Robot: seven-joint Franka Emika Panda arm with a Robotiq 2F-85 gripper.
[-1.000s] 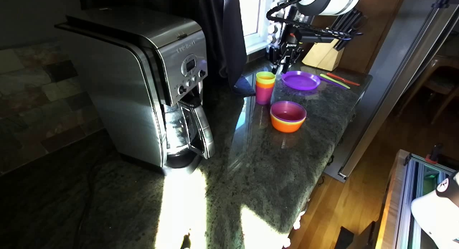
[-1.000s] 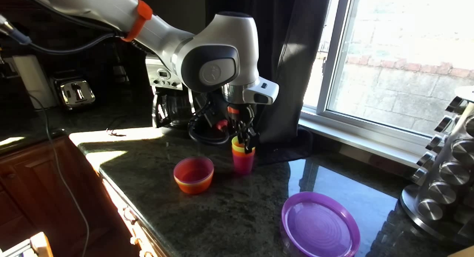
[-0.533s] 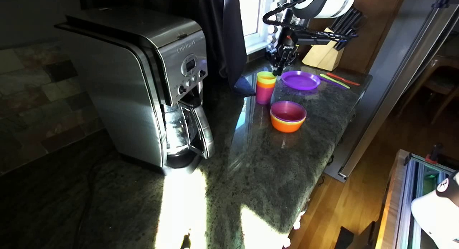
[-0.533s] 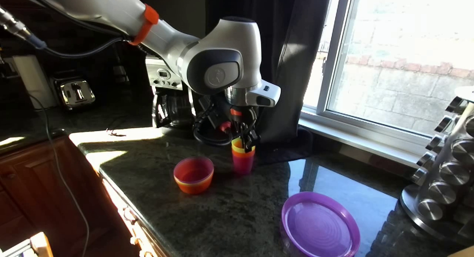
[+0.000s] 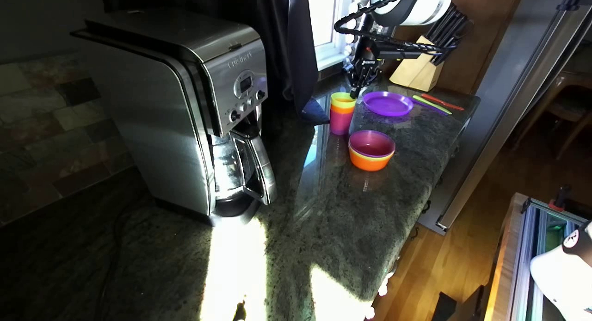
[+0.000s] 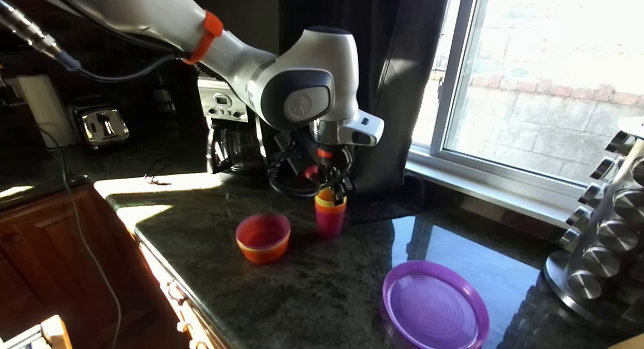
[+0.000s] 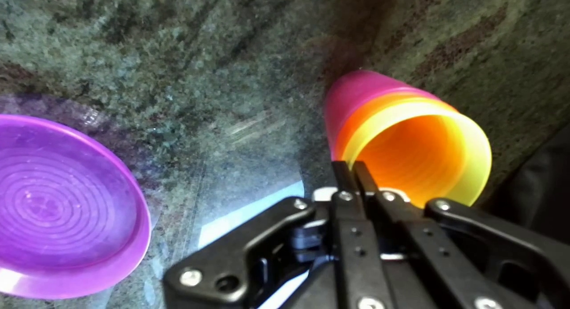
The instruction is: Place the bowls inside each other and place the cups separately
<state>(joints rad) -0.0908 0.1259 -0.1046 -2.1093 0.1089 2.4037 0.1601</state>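
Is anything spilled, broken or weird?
Nothing stands out. The nested purple, lime and orange round plastic bowls and stacked lime, orange and pink plastic cups stand upright; the bright patches on the dark stone counter look like sunlight, not a spill.

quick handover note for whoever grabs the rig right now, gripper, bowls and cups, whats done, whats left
Gripper: at the rim of the lime green cup, fingertips close together; whether they pinch it, I cannot tell.
Bowls: on the counter, nested, purple innermost, orange outermost, a lime green edge between.
Cups: stacked upright beside the bowls, not touching them, lime green on top, orange and pink below.
Done: bowls nested, cups apart from them.
Left: if "separately" means one by one, the cups need unstacking, probably lime green first.
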